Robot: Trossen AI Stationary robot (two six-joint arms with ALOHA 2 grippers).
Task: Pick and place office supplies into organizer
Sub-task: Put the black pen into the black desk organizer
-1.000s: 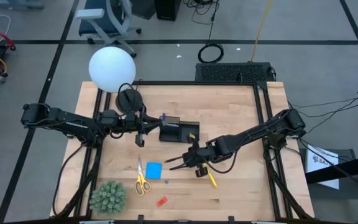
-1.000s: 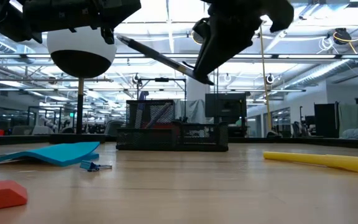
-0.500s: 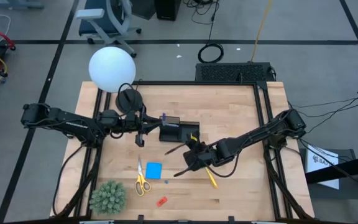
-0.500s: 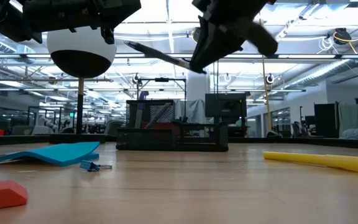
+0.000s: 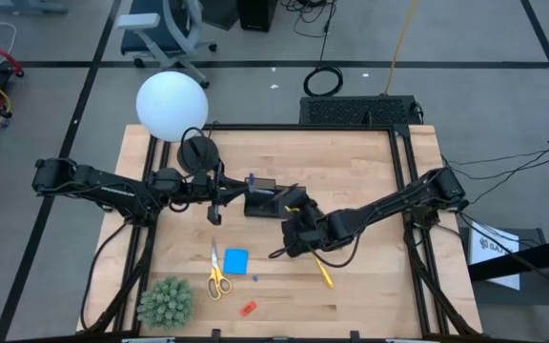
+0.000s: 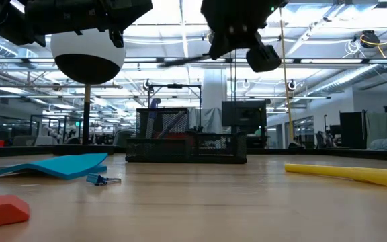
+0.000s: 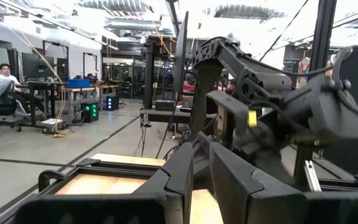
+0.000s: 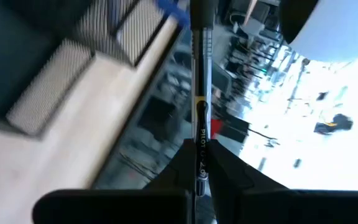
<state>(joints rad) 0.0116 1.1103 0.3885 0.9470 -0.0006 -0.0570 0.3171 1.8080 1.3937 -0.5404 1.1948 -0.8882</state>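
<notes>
The right gripper (image 5: 296, 232) pinched a black pen (image 8: 201, 106) in the air just in front of the organizer (image 5: 274, 201). The left gripper (image 5: 216, 204), beside the organizer, had its fingers nearly together, holding nothing.

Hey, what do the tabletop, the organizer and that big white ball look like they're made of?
Table: light wood, probably butcher block, going by the long plank seams and matte grain. Organizer: black, and in the low view its walls show a see-through grid, so likely metal mesh, though plastic can't be ruled out. White ball: smooth, even matte white, perhaps frosted glass or plastic; the look leaves it open.
</notes>
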